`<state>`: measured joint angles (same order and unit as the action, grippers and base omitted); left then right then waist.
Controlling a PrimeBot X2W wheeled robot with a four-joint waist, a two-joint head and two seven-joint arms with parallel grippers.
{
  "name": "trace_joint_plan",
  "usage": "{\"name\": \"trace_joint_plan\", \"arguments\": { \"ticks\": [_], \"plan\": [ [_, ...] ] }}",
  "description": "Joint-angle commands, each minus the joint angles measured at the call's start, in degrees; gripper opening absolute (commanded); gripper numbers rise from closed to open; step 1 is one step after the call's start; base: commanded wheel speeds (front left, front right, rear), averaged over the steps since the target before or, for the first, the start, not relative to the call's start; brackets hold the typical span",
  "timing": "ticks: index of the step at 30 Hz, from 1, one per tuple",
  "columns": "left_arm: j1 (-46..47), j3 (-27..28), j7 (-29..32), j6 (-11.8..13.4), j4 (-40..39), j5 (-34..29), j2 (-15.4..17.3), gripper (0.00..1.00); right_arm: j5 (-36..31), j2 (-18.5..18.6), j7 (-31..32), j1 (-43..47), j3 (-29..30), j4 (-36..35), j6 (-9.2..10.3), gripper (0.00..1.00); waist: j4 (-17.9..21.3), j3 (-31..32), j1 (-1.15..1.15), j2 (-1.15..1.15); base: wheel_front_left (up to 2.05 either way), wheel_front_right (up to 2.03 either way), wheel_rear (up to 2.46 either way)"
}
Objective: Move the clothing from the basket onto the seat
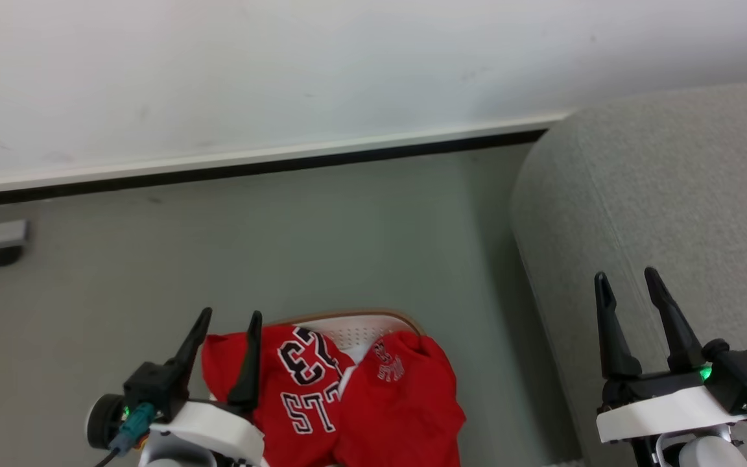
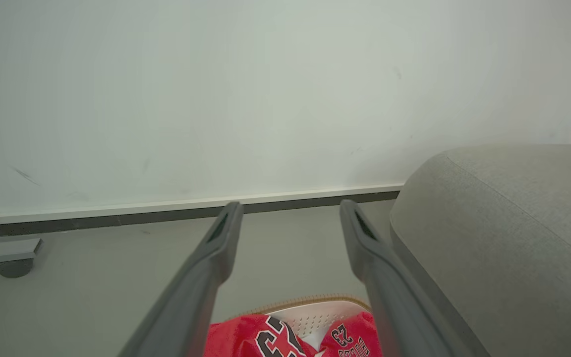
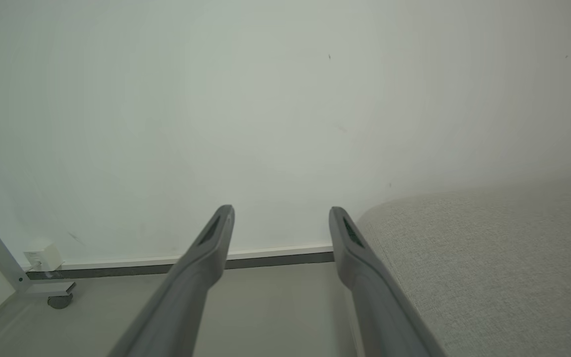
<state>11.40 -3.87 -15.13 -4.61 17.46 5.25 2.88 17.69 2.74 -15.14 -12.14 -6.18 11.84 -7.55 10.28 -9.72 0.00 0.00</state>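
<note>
Clothing, a red jersey marked 23 and red shorts, is lying heaped in the cream-white perforated plastic basket near the large grey woven seat. Left pincer and right pincer are hanging open, empty. Fabric is looking light, limp and slippery; pinching a raised fold probably suits.

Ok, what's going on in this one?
A two-armed robot faces a cream-white perforated plastic laundry basket standing on the grey floor. A red jersey numbered 23 and red shorts with white lettering both lie in it. A large grey woven-fabric seat stands to the right. The left gripper is open by the jersey's left edge; the right gripper is open in front of the seat. Neither holds anything.
</note>
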Motion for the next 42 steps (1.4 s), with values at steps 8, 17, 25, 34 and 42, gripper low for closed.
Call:
{"name": "trace_joint_plan", "arguments": {
  "ticks": [8,17,25,34,42],
  "plan": [
    [5.61,-1.95,-0.03,-1.44,10.97,-2.67,3.53,1.0,1.65,0.22,-0.01,-2.9,0.84,-2.29,0.12,1.0,6.87,-7.93,0.0,0.0,0.0,0.0,0.0],
    [14.99,-8.05,0.26,-2.7,28.45,-4.54,7.3,1.0,3.0,0.21,-0.01,-5.39,1.82,-4.06,0.12,1.0,10.25,-14.88,0.0,0.0,0.0,0.0,0.0],
    [23.84,-15.72,2.84,-2.82,42.83,-7.13,10.23,1.0,5.62,0.21,-0.01,-7.74,2.46,-5.94,0.12,1.0,13.58,-22.48,0.0,0.0,0.0,0.0,0.0],
    [30.86,-24.57,7.71,-2.82,52.61,-5.58,13.97,1.0,9.46,0.19,-0.01,-9.55,1.93,-6.93,0.12,1.0,17.82,-30.71,0.0,0.0,0.0,0.0,0.0],
    [34.63,-31.56,17.24,-2.83,55.51,-2.14,16.0,1.0,11.98,0.19,-0.01,-10.51,1.3,-7.2,0.12,1.0,19.42,-34.72,0.0,0.0,0.0,0.0,0.0]
  ]
}}
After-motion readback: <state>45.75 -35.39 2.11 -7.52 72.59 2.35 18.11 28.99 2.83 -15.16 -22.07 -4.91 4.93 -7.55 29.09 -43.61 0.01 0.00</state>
